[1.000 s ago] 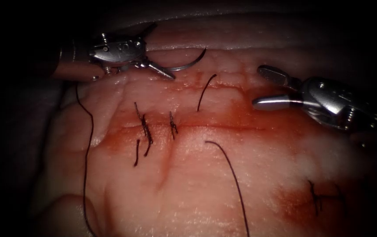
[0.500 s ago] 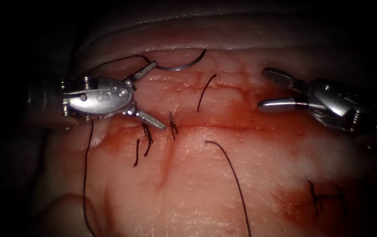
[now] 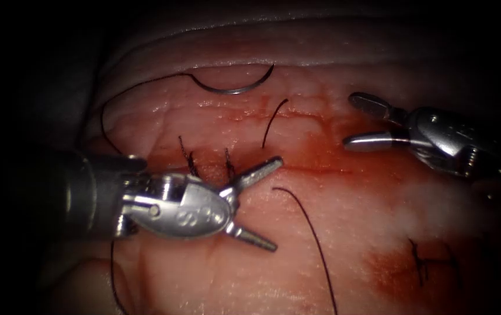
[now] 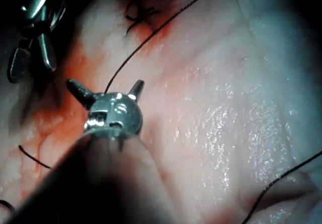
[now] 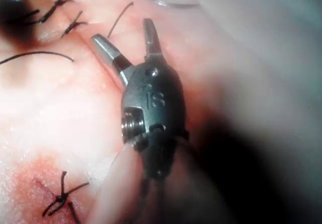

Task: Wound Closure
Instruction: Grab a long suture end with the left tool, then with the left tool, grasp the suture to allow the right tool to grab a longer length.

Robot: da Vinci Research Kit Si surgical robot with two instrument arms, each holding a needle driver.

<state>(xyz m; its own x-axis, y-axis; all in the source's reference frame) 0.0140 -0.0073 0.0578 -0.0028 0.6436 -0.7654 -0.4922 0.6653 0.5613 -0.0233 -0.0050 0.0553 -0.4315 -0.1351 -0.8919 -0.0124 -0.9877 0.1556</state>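
Needle [image 3: 233, 88] now lies free on tissue [image 3: 344, 233]; left end effector [image 3: 274, 204] dropped lower, wide, empty; right end effector [image 3: 358, 119] wide, empty.

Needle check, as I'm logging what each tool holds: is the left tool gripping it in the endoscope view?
No: the needle lies free on the tissue, apart from the left tool, whose jaws are open.

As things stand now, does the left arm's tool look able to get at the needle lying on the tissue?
Probably yes. The needle lies free on the tissue above the cut, held by neither tool. The left tool has open, empty jaws, and nothing stands between them; the right tool sits off to the right.
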